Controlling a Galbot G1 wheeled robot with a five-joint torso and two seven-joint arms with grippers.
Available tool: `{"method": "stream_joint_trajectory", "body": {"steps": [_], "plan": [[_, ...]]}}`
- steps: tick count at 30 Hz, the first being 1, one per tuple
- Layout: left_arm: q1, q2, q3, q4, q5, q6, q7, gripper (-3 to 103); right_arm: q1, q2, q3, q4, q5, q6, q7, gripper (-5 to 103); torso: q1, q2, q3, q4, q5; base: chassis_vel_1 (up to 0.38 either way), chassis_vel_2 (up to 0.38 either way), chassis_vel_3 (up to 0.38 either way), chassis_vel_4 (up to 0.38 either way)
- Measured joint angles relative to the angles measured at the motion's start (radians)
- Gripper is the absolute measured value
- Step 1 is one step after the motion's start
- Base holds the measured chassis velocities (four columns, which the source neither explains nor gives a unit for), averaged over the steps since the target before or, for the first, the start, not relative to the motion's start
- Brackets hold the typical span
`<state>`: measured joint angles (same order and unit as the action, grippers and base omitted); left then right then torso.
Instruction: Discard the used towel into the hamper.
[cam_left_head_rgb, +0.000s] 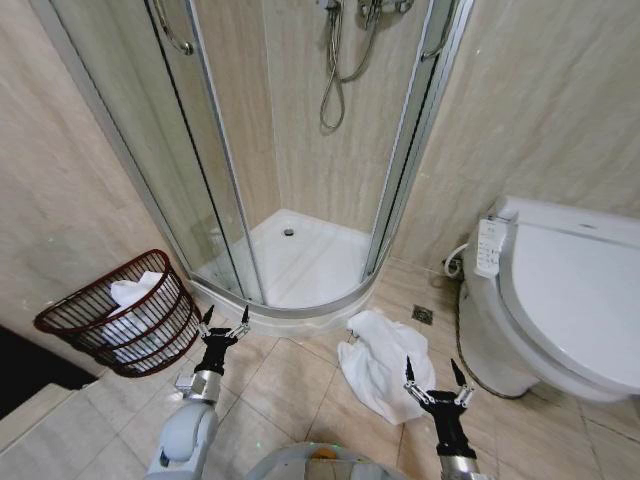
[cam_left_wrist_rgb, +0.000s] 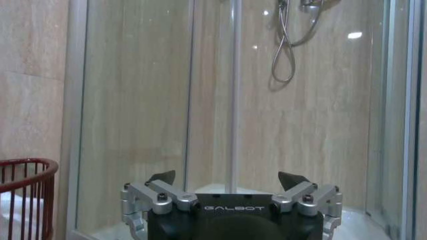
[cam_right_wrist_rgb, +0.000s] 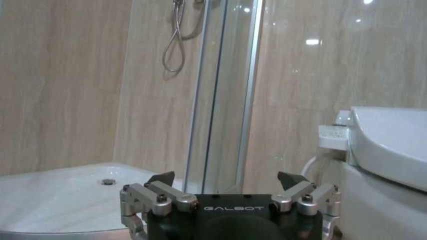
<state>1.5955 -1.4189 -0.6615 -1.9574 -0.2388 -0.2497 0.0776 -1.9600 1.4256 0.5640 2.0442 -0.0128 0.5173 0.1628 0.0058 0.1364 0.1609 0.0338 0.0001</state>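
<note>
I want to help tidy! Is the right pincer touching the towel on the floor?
Cannot tell. In the head view the open right pincer overlaps the towel edge, hiding any gap.

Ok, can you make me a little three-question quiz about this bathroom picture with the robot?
1. True or false: the white towel on the floor is touching the hamper.
2. Which gripper is nearer that towel: A) left gripper B) right gripper?
3. Fill in: both grippers' fingers are ____.

Key:
1. False; it lies on the tiles between the shower tray and the toilet, apart from the hamper.
2. B
3. open
</note>
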Motion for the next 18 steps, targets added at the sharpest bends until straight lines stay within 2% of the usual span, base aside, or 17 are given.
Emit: {"method": "stream_joint_trajectory", "body": {"steps": [18], "plan": [[0.000, 0.000, 0.000, -0.001, 0.000, 0.000, 0.000, 100, 0.000, 0.000, 0.000, 0.001, 0.000, 0.000, 0.000, 100, 0.000, 0.001, 0.000, 0.0000, -0.0001, 0.000, 0.000, 0.000, 0.000]]}}
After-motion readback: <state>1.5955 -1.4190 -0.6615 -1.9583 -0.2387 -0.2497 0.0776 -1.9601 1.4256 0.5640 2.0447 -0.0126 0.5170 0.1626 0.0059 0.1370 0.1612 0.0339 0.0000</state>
